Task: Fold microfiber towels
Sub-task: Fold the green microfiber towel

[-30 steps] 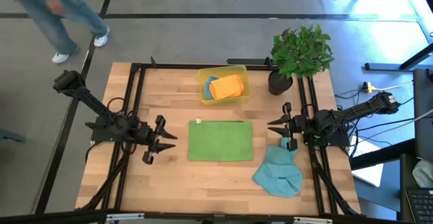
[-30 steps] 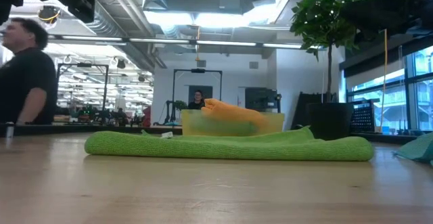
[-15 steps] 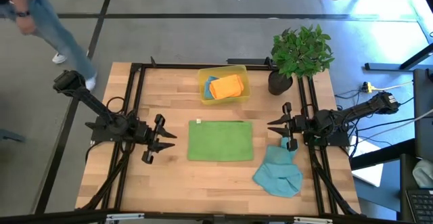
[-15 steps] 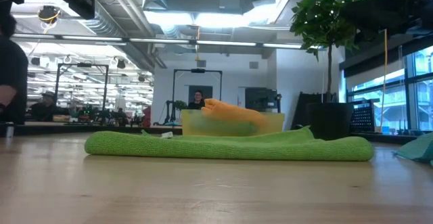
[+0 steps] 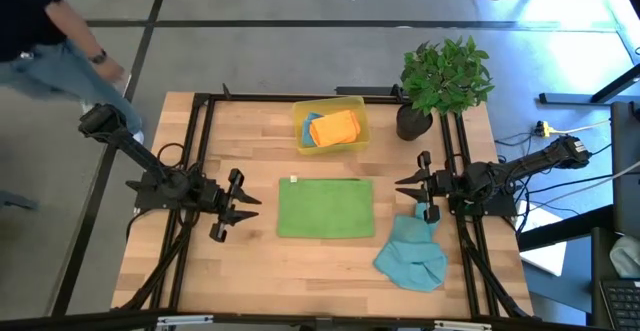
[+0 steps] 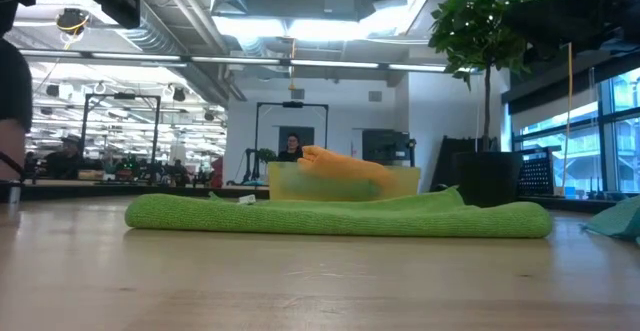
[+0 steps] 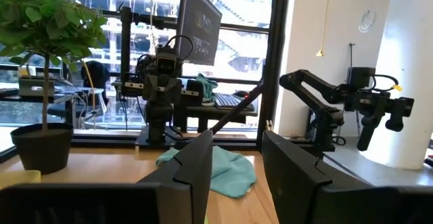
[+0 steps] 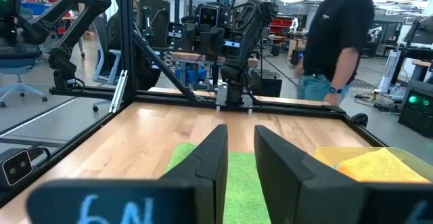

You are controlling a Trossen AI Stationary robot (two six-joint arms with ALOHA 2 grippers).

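Overhead camera looks straight down on the whole table [image 5: 250, 261]. Low camera sits at tabletop level, facing the room. Wrist cameras face each other across the green towel [image 5: 325, 208].

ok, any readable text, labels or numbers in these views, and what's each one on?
"6N": pale blue characters on the dark housing of the right gripper, right wrist view; blurred, so the reading is uncertain.
Small white tag at the corner of the flat green microfibre towel: too small to read.
Round grey emblem on the white pillar, left wrist view: no lettering can be read.
Nothing else is legible.
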